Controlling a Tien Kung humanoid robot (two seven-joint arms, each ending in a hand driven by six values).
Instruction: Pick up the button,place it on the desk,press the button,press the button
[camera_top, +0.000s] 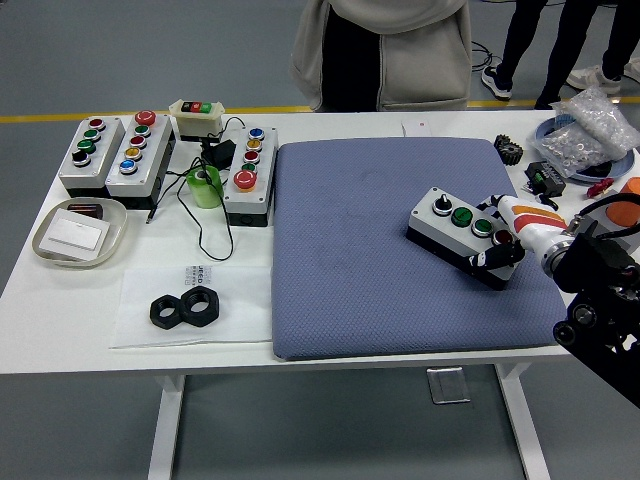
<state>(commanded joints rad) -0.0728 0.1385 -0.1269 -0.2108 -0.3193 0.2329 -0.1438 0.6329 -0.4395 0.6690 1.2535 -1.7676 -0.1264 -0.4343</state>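
Note:
A grey button box (462, 234) with a black knob, two green buttons and a red button lies tilted on the right part of the blue mat (360, 260). My right hand (512, 236), white and orange with a black forearm, comes in from the right edge. Its fingers (528, 217) are wrapped around the box's right end, by the red button. The box's underside is hidden, so I cannot tell whether it rests on the mat or hangs just above it. The left arm is out of the picture.
Left of the mat stand more button boxes (92, 153) (140, 150) (250, 172) (197, 118), a green tape roll (205, 186), a tray (80, 232) and two black nuts (185, 307). A bag of parts (590, 130) and a gear (510, 151) sit far right. A person (385, 50) stands behind the table.

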